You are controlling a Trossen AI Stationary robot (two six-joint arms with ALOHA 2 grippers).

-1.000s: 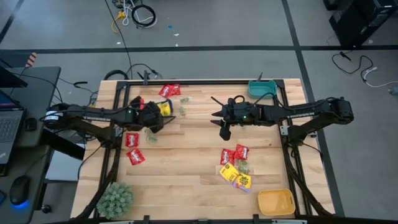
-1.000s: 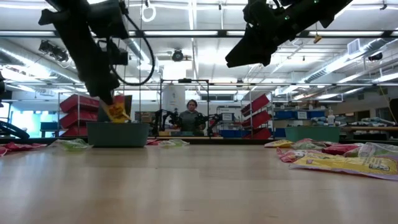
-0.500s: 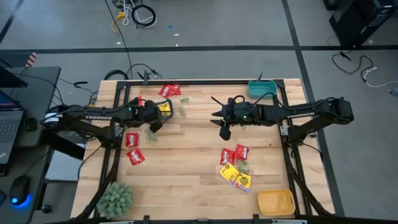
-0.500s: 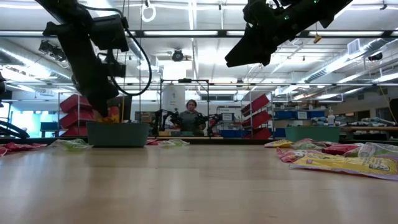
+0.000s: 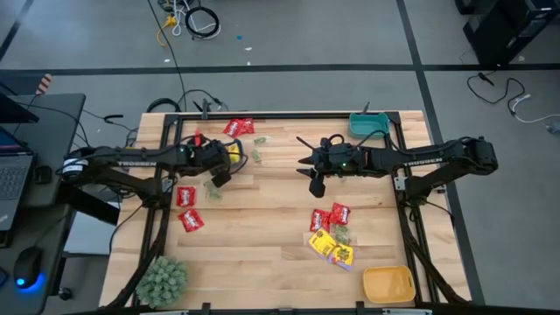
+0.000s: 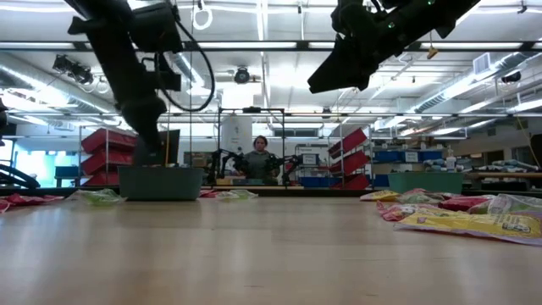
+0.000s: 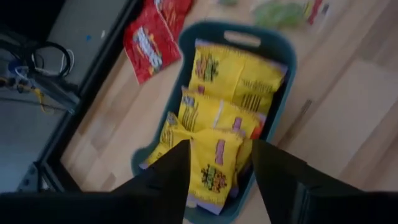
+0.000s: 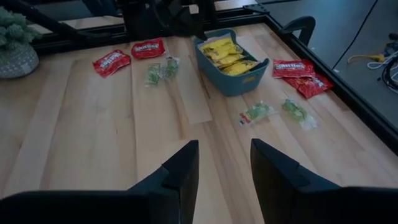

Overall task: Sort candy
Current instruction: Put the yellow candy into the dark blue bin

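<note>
While your left gripper [image 7: 217,186] is hovering over teal bin [image 7: 283,59], its fingers are standing apart, gripping nothing. Yellow packets [image 7: 224,93] are lying in bin directly below and ahead of those jaws, topmost one showing between fingertips. Red packet [image 7: 146,43] is lying on table [image 7: 348,106] beyond bin, past jaws. Your right gripper [image 8: 221,180] is hanging above mid-table, jaws parted, nothing between them; pale green packets [image 8: 258,113] are lying well ahead of them, bin of yellow ones farther on.
</note>
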